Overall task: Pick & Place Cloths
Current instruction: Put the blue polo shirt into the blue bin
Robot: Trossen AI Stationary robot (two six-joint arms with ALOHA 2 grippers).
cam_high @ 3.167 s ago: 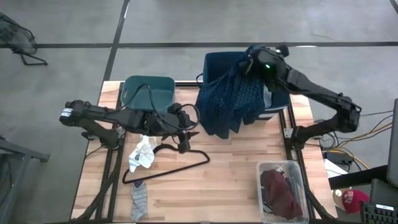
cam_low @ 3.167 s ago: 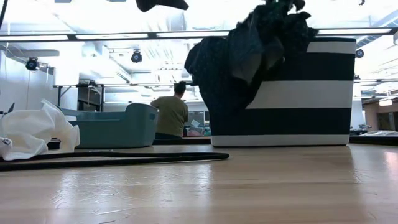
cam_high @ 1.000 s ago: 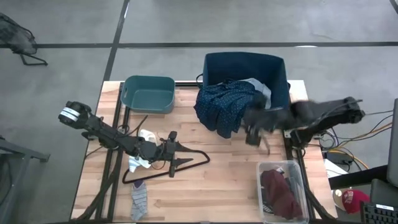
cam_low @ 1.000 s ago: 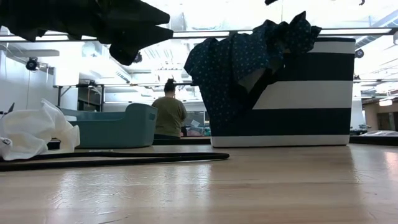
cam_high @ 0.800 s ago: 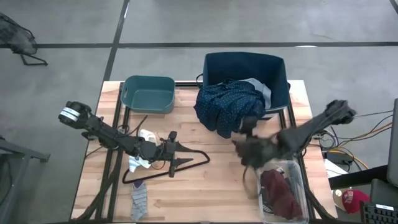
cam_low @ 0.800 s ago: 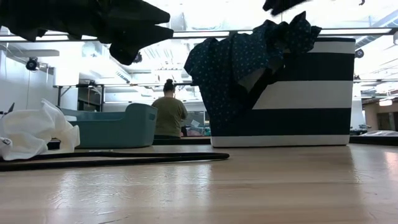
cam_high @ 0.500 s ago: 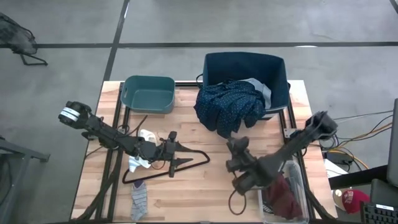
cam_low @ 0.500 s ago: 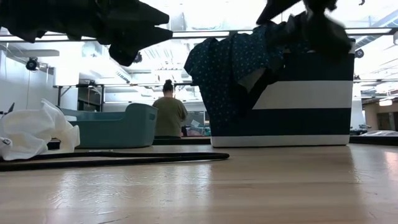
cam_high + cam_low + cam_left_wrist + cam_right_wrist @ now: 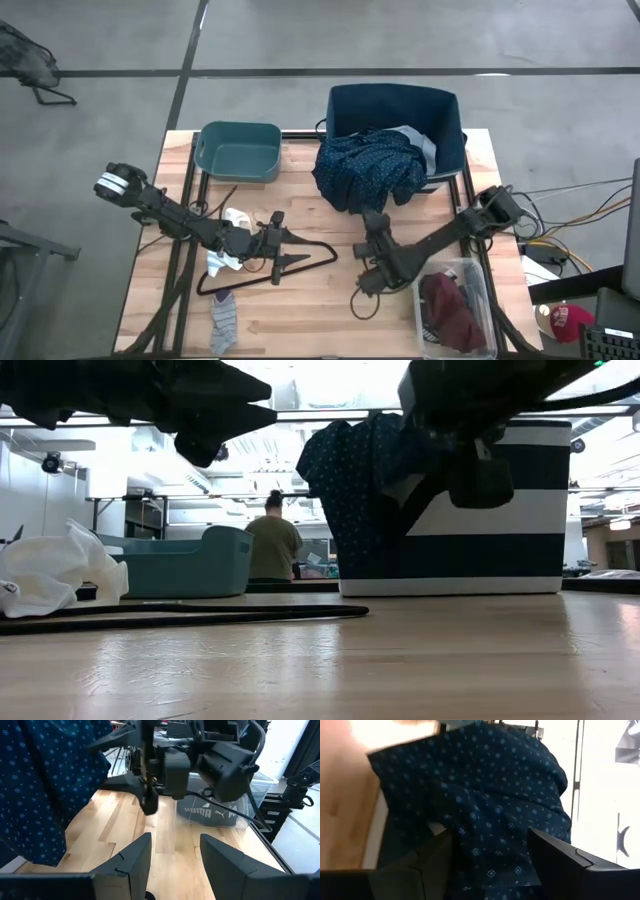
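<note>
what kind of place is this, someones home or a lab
Most likely a lab or workshop, not a home: bare concrete floor around a wooden workbench, ceiling strip lights, and a person at benches in the open room behind.

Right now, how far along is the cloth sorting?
Partway: navy top draped over the rim of the striped basket; maroon piece in the clear bin.
In hand: nothing. Right gripper closing on the navy top, left gripper open above the hanger.
Left: white cloth and grey sock lie on the table; teal tub looks empty.
</note>
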